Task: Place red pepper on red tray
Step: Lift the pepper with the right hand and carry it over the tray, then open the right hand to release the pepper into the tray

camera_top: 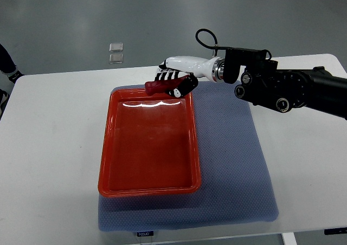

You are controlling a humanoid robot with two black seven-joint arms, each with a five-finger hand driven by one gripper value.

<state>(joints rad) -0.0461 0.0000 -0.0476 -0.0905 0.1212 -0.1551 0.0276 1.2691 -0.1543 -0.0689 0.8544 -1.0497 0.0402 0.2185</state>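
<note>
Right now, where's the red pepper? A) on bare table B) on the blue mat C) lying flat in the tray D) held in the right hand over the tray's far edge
D: the right hand grips the red pepper above the far rim of the red tray, whose floor is bare.

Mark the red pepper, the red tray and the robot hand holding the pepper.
red pepper (159,85): top view, on its exposed left end.
red tray (104,174): top view, on its left rim.
right robot hand (179,81): top view, middle of the hand, curled around the pepper.

The tray (149,188) lies on the mat's (233,169) left part, on the table (49,147).
</note>
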